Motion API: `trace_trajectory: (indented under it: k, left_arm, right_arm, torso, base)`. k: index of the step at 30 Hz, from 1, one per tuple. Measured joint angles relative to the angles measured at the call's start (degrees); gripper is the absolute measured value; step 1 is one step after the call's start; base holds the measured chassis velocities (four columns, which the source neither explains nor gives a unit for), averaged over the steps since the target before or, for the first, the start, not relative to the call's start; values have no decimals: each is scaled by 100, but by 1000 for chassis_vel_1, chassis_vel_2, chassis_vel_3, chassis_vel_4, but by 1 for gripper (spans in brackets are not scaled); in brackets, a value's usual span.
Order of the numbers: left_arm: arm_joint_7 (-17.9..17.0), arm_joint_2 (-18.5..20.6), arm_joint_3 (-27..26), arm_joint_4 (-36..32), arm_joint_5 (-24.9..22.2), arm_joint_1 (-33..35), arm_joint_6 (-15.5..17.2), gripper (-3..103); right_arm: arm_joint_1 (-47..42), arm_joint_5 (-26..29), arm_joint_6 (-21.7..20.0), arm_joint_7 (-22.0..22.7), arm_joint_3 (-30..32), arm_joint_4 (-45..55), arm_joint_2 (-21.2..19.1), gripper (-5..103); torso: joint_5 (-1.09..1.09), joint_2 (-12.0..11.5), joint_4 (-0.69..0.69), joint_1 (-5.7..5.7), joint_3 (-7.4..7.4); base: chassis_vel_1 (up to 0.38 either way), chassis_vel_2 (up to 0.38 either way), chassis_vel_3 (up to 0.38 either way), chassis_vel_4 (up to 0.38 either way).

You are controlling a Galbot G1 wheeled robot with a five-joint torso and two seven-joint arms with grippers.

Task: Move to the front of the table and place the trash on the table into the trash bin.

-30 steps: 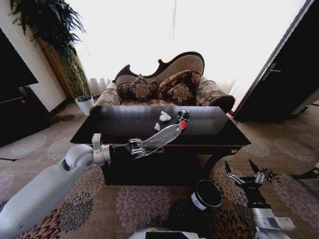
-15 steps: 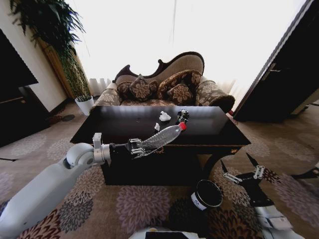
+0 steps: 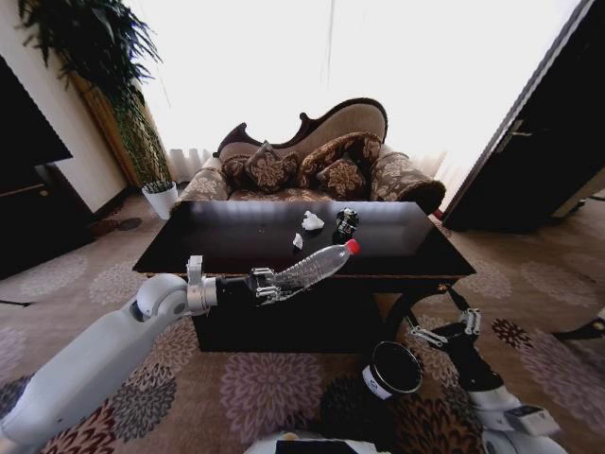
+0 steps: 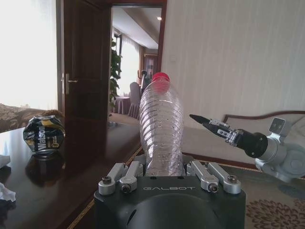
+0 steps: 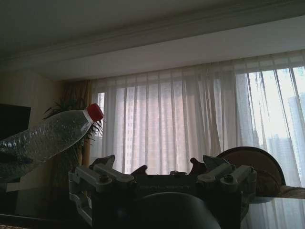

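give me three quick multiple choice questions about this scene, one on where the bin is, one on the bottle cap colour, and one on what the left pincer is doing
1. Where does the trash bin stand?
A. on the table
B. on the carpet in front of the table
C. on the sofa

2. What colour is the bottle's cap?
A. red
B. blue
C. white

3. What is the state of the left pincer?
A. open, holding nothing
B. shut on a can
C. shut on the bottle

Answers: 1 B, the head view shows it on the patterned carpet. 2 A, the cap is red in all views. 3 C, the left wrist view shows fingers clamped around the bottle's base.
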Motion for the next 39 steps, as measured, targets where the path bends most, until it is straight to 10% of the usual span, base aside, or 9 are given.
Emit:
trace_trajectory:
  k: [15,39]
  left_arm:
    - [461,-216,480,161,287,-317,-35,34]
    - [485,-529,935,338,413,-578,55,34]
  right_arm:
    - [-9,2312,-809,-53,-946,393,-193,100]
    - [18,1961,-824,-517,-1191,319,-327,100]
  torso:
    - [1,0,1,0,0]
    - [1,0,0,0,0]
  base:
    - [0,0,0,0]
    - [0,0,0,0]
